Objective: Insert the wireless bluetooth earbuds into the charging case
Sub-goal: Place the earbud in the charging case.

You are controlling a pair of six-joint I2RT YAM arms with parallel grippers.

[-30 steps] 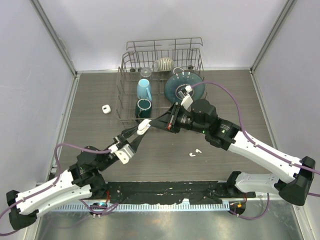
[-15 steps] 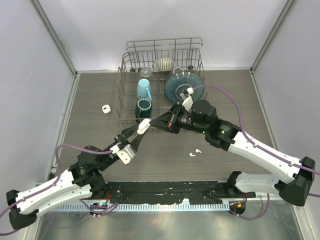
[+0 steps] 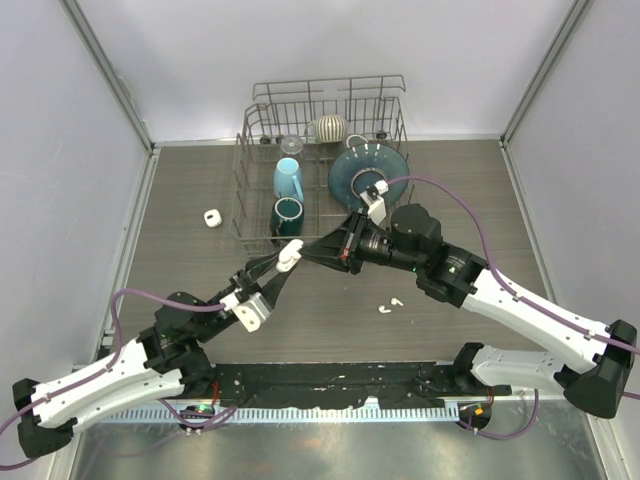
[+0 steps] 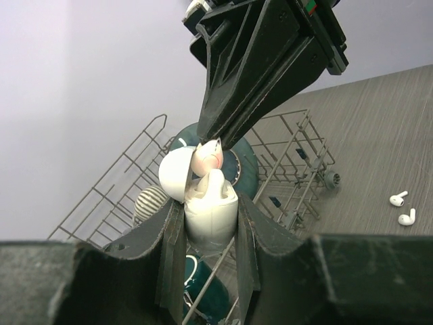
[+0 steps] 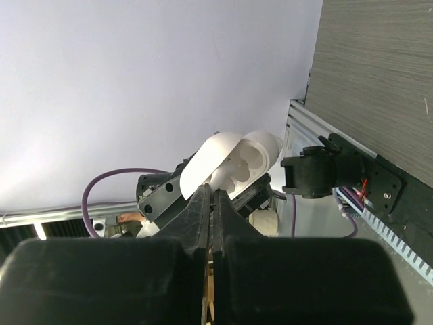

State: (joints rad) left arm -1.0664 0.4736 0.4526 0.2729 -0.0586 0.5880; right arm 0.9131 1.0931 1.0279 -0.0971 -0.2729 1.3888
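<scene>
L jaws grip open charging case [image 4: 211,210], held up over worktop [image 3: 480,200] near dish rack [image 3: 320,150]. R jaws pinched shut on one earbud [image 4: 208,160] at case mouth. Two more earbuds [image 3: 384,309] lie on worktop.

no legible text, no labels, no numbers

The top camera looked steeply down over the whole worktop [image 3: 190,185]; both wrist cameras sat close, sharing the open charging case [image 4: 211,211].

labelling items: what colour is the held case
White; charging case, best in left wrist view.
</scene>
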